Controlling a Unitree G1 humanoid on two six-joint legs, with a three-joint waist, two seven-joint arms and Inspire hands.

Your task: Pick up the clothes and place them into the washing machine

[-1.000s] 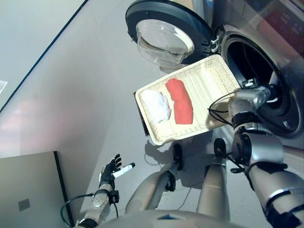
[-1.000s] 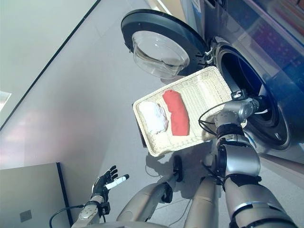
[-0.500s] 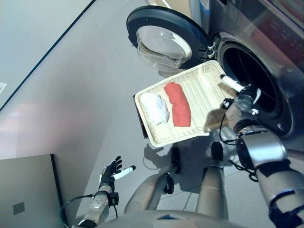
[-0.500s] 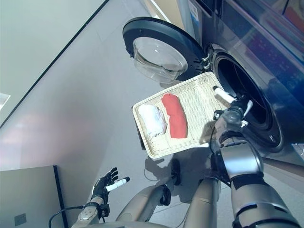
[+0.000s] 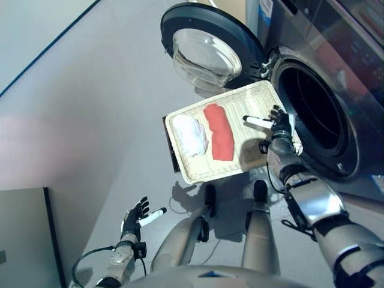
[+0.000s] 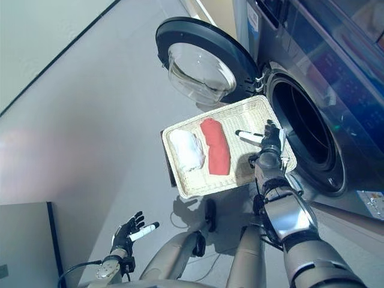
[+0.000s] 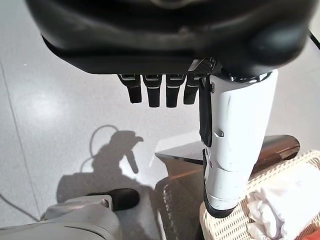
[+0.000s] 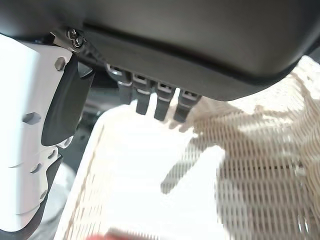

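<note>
A pale wicker basket (image 5: 216,175) stands in front of the washing machine, whose round drum opening (image 5: 312,114) gapes at the right. In the basket lie a rolled red cloth (image 5: 219,131) and, to its left, a bunched white cloth (image 5: 190,135). My right hand (image 5: 277,123) hovers open over the basket's bare right part, its white-covered thumb pointing toward the red cloth, and it holds nothing. The right wrist view shows straight fingers (image 8: 155,100) above the weave (image 8: 260,165). My left hand (image 5: 133,217) hangs open low at the left, far from the basket.
The machine's round door (image 5: 207,45) with its glass bowl stands swung open behind the basket. A dark stand (image 5: 170,150) shows under the basket's left edge. A grey cabinet (image 5: 21,240) fills the lower left corner. Grey floor lies to the left.
My right hand has drawn back from the drum's mouth and moved left over the basket. The camera has shifted slightly. The left hand and both cloths stay where they were.
</note>
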